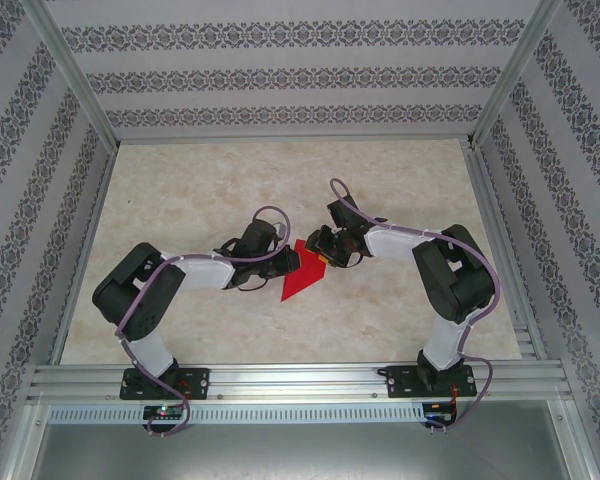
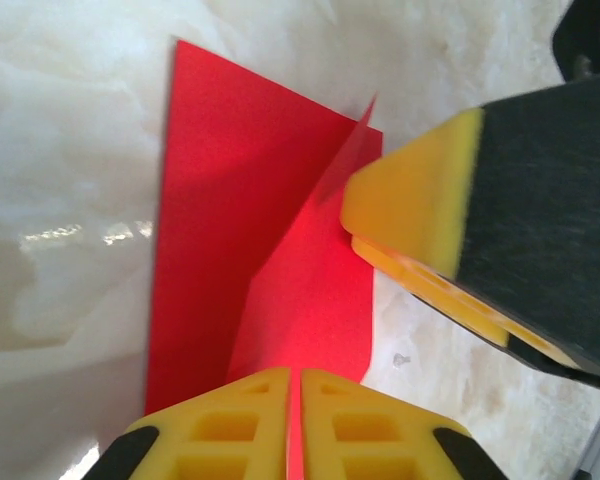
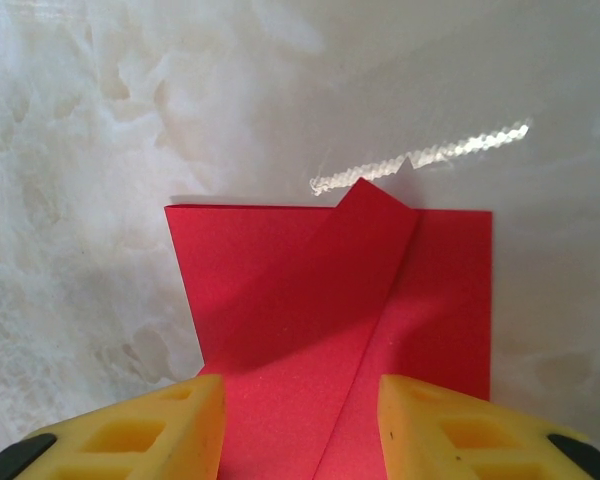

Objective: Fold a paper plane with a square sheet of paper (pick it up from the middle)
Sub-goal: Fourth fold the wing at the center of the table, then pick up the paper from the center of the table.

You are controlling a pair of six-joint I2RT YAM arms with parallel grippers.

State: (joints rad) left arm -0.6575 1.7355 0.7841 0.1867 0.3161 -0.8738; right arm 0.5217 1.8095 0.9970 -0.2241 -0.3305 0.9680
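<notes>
Sheet position: the square sheet of paper (image 1: pixel 298 283) lies mid-table (image 1: pixel 180 200), between the two pincers, with the left pincer (image 1: pixel 292 262) at its left edge and the right pincer (image 1: pixel 322 258) at its upper right.
Sheet shape: bright red and partly folded. From above it reads as a triangle pointing toward the arm bases. In the right wrist view (image 3: pixel 280 270) a flap lies over it along a slanted crease, and the flap's tip pokes past the far edge.
Sheet seen by left wrist: the paper (image 2: pixel 240 220) runs from the fingers out across the table, with one thin corner lifted near the other pincer's tip.
Count: one red sheet, two pincers, two arms.
Left pincer state: the left pincer (image 2: pixel 295 375) is closed to a thin slit, with red paper showing in the slit, so it pinches the sheet's near edge.
Right pincer state: the right pincer (image 3: pixel 300 392) has its yellow fingers (image 3: pixel 150 430) wide apart and the sheet passes through the gap, gripped by neither.
Right pincer contact: its fingertip (image 2: pixel 415 205) sits at the sheet's right edge by the lifted corner. Whether it actually touches cannot be told.
</notes>
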